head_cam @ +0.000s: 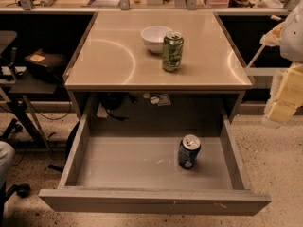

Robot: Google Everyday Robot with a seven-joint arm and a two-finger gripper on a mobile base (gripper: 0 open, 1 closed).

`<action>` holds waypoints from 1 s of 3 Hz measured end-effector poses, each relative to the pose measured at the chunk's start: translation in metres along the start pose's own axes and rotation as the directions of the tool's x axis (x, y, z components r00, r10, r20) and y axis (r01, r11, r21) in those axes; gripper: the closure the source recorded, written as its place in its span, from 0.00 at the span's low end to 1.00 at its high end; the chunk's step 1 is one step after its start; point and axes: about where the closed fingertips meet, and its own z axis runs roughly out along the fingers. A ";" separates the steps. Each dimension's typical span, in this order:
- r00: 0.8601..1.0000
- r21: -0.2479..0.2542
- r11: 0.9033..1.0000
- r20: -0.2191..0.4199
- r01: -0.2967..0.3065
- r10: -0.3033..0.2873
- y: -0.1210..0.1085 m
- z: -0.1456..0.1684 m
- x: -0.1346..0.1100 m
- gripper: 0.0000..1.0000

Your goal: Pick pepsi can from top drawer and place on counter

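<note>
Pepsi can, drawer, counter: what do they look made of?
Pepsi can: likely aluminium, printed dark blue, bare silvery top. Drawer: matte grey panels, painted metal or laminate, can't say which. Counter: glossy tan, probably laminate; it shows curved light reflections. Gripper sits at the right edge, beside the counter, touching none.

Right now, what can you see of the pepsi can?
The pepsi can is small, dark blue metal with a silver top and pale label marks. It stands upright on the grey floor of the open top drawer, right of middle, touching nothing else. The end effector is apart, at the picture's right edge.
</note>
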 end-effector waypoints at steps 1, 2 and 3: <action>1.000 0.000 1.000 0.000 0.000 0.000 0.000 0.000 0.000 0.00; 0.996 -0.056 0.998 0.078 -0.025 0.029 0.001 0.014 0.006 0.00; 0.961 -0.196 0.978 0.245 -0.077 0.125 0.015 0.087 0.029 0.00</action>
